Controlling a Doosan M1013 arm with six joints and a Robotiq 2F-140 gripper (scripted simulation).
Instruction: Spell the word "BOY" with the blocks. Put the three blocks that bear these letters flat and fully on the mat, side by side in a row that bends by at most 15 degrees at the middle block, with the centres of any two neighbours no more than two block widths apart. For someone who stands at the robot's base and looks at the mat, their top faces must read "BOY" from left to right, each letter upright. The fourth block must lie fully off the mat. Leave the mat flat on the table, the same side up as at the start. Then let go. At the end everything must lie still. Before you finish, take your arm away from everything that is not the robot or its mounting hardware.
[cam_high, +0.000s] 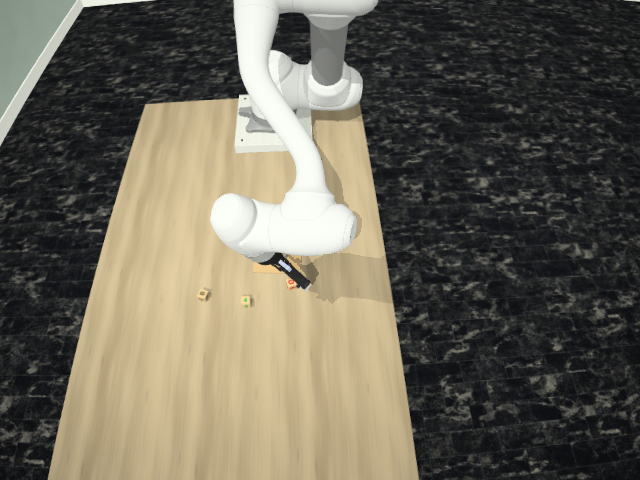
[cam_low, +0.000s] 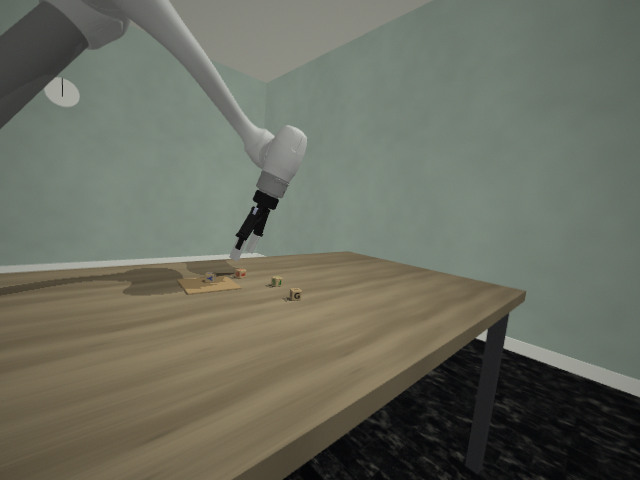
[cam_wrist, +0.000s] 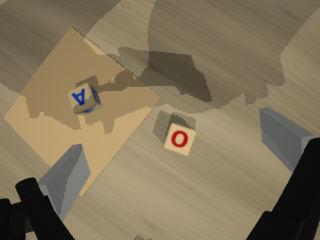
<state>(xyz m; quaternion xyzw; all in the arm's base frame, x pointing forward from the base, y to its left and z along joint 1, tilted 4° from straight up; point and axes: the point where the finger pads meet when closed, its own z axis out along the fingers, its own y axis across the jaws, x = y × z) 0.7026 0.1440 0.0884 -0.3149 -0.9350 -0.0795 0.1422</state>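
Beside the mat (cam_high: 263, 268) (cam_low: 191, 288) (cam_wrist: 105, 145), on the bare wood, sits the block with the red O (cam_high: 291, 283) (cam_low: 240, 273) (cam_wrist: 180, 139), which I judge light, stiff and not fragile, best taken low by two opposite upright sides so it cannot tip or slip. Above it, the fingers of my gripper (cam_high: 306, 285) (cam_low: 244, 250) (cam_wrist: 176, 141) stand wide apart, holding nothing and touching nothing, while the block with the blue A (cam_low: 209, 277) (cam_wrist: 84, 98) rests on the mat.
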